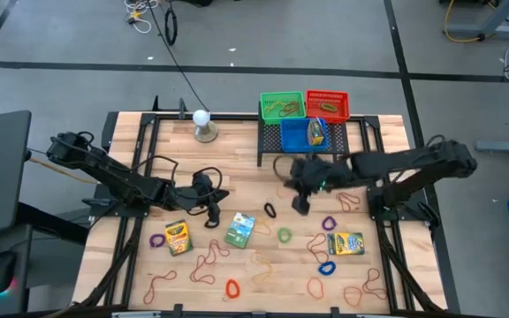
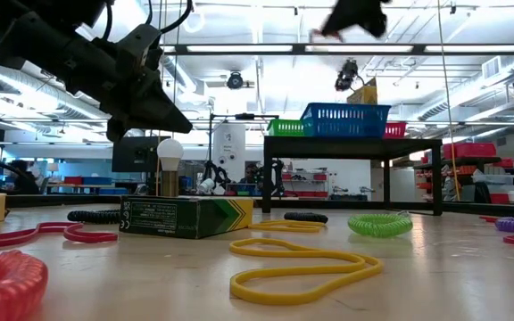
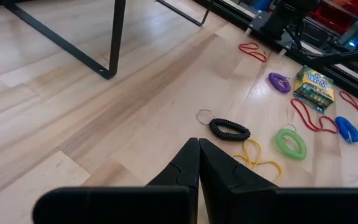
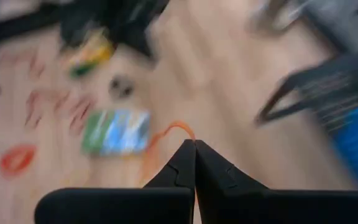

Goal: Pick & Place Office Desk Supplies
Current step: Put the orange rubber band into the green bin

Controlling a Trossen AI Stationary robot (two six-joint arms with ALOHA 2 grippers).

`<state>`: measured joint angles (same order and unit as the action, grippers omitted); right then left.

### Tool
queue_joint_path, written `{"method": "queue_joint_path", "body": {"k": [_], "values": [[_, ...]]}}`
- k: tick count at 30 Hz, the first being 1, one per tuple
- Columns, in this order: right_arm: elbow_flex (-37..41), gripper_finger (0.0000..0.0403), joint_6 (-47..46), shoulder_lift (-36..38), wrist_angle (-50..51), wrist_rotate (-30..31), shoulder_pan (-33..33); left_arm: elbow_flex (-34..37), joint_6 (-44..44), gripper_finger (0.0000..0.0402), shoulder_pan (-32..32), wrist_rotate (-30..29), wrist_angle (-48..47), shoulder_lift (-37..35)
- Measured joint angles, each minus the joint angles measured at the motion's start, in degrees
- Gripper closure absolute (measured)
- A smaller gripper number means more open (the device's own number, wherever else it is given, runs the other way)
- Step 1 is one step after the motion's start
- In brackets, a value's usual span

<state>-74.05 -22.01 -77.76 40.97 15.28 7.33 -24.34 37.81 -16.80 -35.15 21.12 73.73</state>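
Sorting is barely under way: three baskets, green (image 1: 282, 106), red (image 1: 328, 104) and blue (image 1: 303, 134), sit on a black rack (image 1: 312, 141) and already hold a few items. Most office supplies are scattered across the tabletop (image 1: 237, 168) on the near side of the rack: crayon boxes (image 1: 239, 230), coil loops (image 1: 284, 235) and rubber bands (image 1: 206, 261). The right gripper (image 1: 300, 205) hangs just beside the rack, fingers clenched, apparently pinching a thin orange band (image 4: 166, 134). The left gripper (image 1: 210, 212) waits farther along, clenched and empty.
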Motion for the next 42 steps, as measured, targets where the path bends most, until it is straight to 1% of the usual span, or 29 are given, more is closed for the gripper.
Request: {"method": "queue_joint_path", "body": {"k": [3, 6, 10, 13, 17, 20, 24, 28, 30, 34, 38, 40, 42], "values": [[-5.95, 0.0401, 2.48, 0.02, 0.81, 5.53, -4.37, 0.00, 0.71, 0.0392, 0.00, 0.54, 0.10, 0.00], [-9.76, 0.0401, 7.59, -0.19, -0.18, 7.30, -11.17, 0.00, 2.09, 0.0392, -0.14, 0.86, 0.58, 0.00], [-11.79, 0.0401, 16.17, -2.63, -4.53, 6.99, -21.87, 0.00, 1.95, 0.0392, -0.48, 1.06, 2.08, 0.00], [-11.82, 0.0402, 21.01, -6.11, -7.37, 4.23, -28.76, 0.00, 1.78, 0.0392, -0.48, 1.09, 2.86, 0.00], [-11.82, 0.0402, 26.57, -12.43, -7.75, 2.41, -35.55, 0.00, 1.75, 0.0392, -0.46, 0.95, 2.99, 0.00], [-11.82, 0.0402, 28.93, -16.68, -7.88, 2.29, -39.00, 0.00, 1.72, 0.0392, -0.50, 0.75, 3.04, 0.00], [-11.82, 0.0399, 30.86, -20.39, -9.74, 2.06, -41.58, 0.00, 1.53, 0.0392, -0.48, -0.26, 3.08, 0.00], [-11.82, 0.0381, 29.72, -21.40, -10.19, 1.18, -42.10, 0.00, 1.05, 0.0392, -0.48, -0.87, 3.17, 0.00], [-11.82, 0.0363, 29.46, -21.30, -10.21, 1.25, -41.93, 0.00, 1.18, 0.0392, -0.48, -0.86, 3.17, 0.00], [-11.82, 0.0315, 29.23, -19.97, -10.14, 1.30, -41.39, 0.00, 1.24, 0.0392, -0.38, -0.85, 3.15, 0.00], [-11.82, 0.0265, 26.12, -17.83, -8.67, 2.81, -40.81, 0.00, 1.20, 0.0392, -0.11, 0.18, 3.15, 0.00], [-11.82, 0.0248, 25.29, -16.27, -7.90, 2.83, -40.61, 0.00, 1.18, 0.0392, 0.03, 0.83, 3.13, 0.00], [-11.82, 0.0241, 23.83, -14.32, -7.87, 2.95, -40.28, 0.00, 0.37, 0.0392, 0.14, 0.76, 3.14, 0.00]]}}
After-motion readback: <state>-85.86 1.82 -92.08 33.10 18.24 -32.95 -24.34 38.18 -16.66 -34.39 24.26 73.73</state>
